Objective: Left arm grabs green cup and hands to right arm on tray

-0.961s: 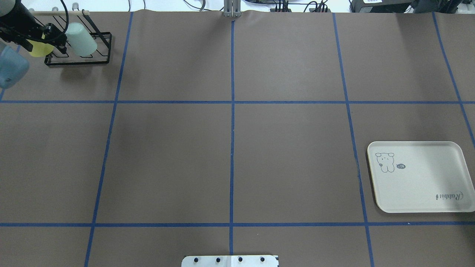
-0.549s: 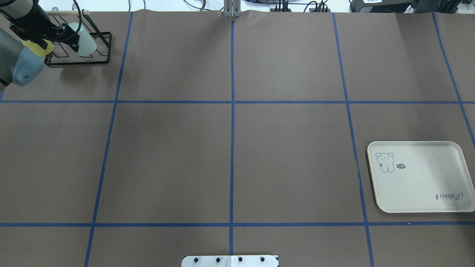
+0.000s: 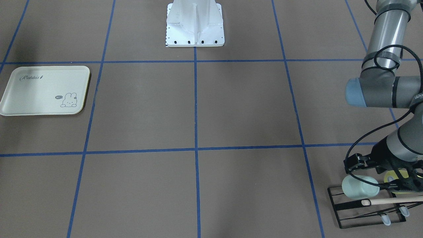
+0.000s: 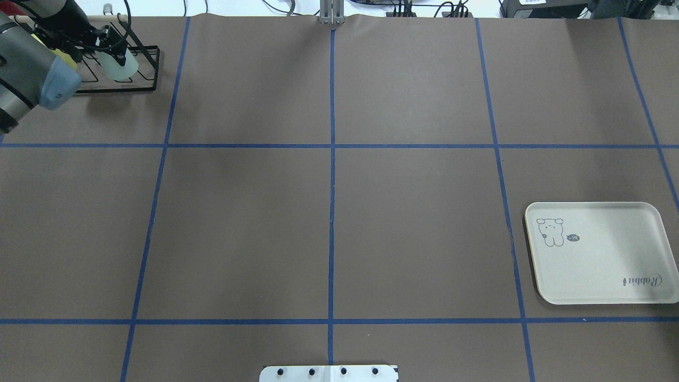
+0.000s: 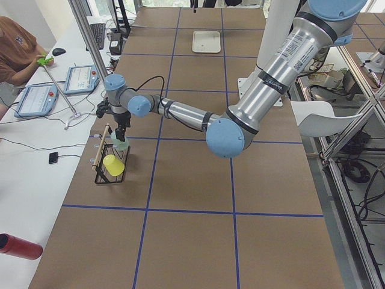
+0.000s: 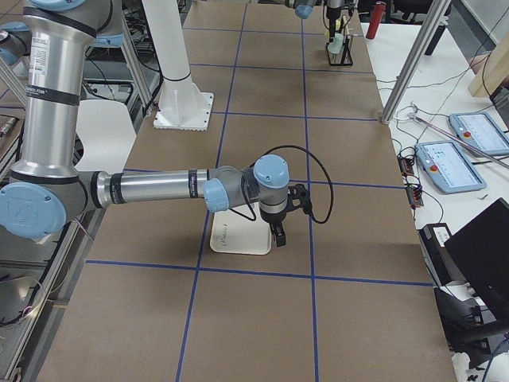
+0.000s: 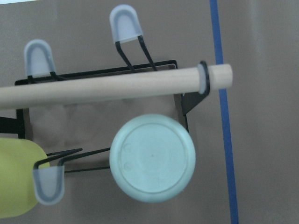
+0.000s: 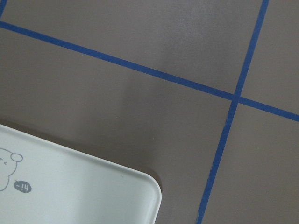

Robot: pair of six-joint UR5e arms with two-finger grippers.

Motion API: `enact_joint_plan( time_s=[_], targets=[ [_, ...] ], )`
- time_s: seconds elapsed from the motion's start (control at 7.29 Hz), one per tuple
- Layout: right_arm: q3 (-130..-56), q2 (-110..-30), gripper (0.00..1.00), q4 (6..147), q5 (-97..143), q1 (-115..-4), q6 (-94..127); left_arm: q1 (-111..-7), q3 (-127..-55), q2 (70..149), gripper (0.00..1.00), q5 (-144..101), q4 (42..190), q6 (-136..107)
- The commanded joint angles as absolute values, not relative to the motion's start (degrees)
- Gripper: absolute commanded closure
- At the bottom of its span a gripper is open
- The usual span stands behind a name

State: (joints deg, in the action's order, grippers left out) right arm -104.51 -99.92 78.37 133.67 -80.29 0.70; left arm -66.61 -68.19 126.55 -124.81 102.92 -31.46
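The green cup (image 4: 121, 68) stands upside down on a prong of the black wire rack (image 4: 144, 70) at the table's far left corner. The left wrist view looks straight down on its round base (image 7: 153, 157). My left gripper (image 4: 115, 46) hangs just above the cup (image 3: 359, 187); its fingers do not show in the wrist view, but it is open. The tray (image 4: 599, 254) lies empty at the near right. My right gripper (image 6: 280, 235) hovers over the tray's corner (image 8: 70, 182); it is open.
A yellow-green cup (image 3: 401, 175) sits on the same rack beside the green one, also in the left wrist view (image 7: 16, 179). A wooden rod (image 7: 107, 86) runs across the rack's top. The robot's base plate (image 4: 329, 373) is at the near edge.
My left arm has swung right and farther out over the rack. Its gripper has moved from above the yellow-green cup to above the green cup. The cups and tray have not moved.
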Motion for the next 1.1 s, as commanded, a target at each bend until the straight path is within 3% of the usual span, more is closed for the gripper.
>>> enact_joint_plan(
  time_s=[0.0, 0.96],
  targets=[
    [-104.24, -99.67, 0.00, 78.31, 133.59, -79.98, 0.70, -66.62, -63.57, 129.27, 0.02, -124.11, 104.59, -31.99],
    [-104.24, -99.58, 0.00, 77.78, 133.68, -79.89, 0.62, -66.62, -59.33, 130.96, 0.06, -121.64, 107.14, -33.40]
  ],
)
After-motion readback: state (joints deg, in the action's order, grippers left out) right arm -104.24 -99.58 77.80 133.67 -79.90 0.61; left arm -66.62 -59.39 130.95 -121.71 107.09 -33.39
